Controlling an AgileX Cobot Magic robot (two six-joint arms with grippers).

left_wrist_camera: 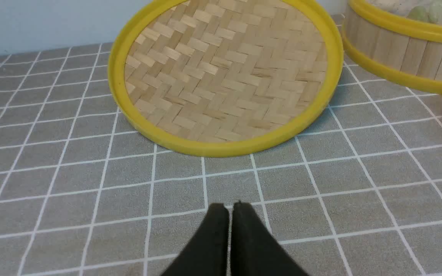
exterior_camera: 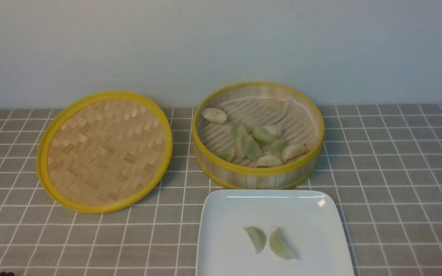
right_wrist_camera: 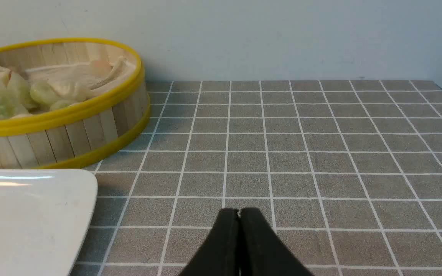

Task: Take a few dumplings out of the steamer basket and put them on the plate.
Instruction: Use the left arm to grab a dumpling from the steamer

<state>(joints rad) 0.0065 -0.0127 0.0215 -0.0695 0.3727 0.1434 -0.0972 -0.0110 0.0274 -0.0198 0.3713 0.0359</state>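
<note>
Dumplings (exterior_camera: pixel 252 147) lie clustered in the steamer basket (exterior_camera: pixel 258 168), mostly toward its near side, while two more (exterior_camera: pixel 256 238) (exterior_camera: pixel 281 245) rest apart from each other on the white square plate (exterior_camera: pixel 274 214) just in front of it. My left gripper (left_wrist_camera: pixel 230 207) is pressed together with nothing pinched in it, and my right gripper (right_wrist_camera: pixel 239 212) is closed and bare too, both over the checked cloth (exterior_camera: pixel 390 172). To the left of the basket I see the yellow-rimmed woven lid (exterior_camera: pixel 106 151).
</note>
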